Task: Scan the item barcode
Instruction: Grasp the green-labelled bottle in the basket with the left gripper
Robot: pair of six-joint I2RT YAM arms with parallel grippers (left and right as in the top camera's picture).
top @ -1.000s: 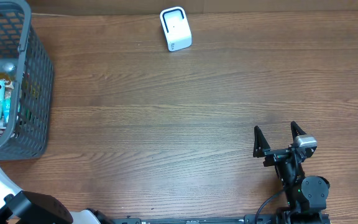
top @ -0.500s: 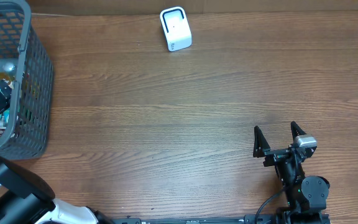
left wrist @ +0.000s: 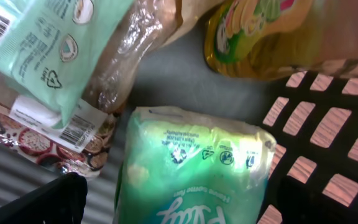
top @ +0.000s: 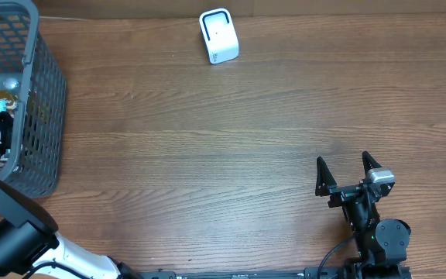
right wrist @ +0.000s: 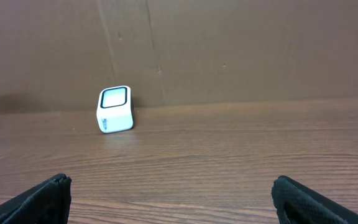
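The left end effector [left wrist: 188, 208] hangs inside the grey mesh basket [top: 45, 101] at the tabletop's [top: 207, 155] left edge, its jaws released and spread to either side of a green soft pack [left wrist: 191, 168] without gripping it. Beside that pack lie a mint packet [left wrist: 36, 50] bearing a barcode and a bottle of yellow liquid [left wrist: 260, 37]. The white barcode scanner [top: 218, 36] stands at the far edge, well apart. The right end effector [top: 348, 172] rests wide apart, empty, near the front right.

One grey basket [top: 45, 101], one white scanner [top: 218, 36] — and at least four packets [left wrist: 191, 168] in the basket.
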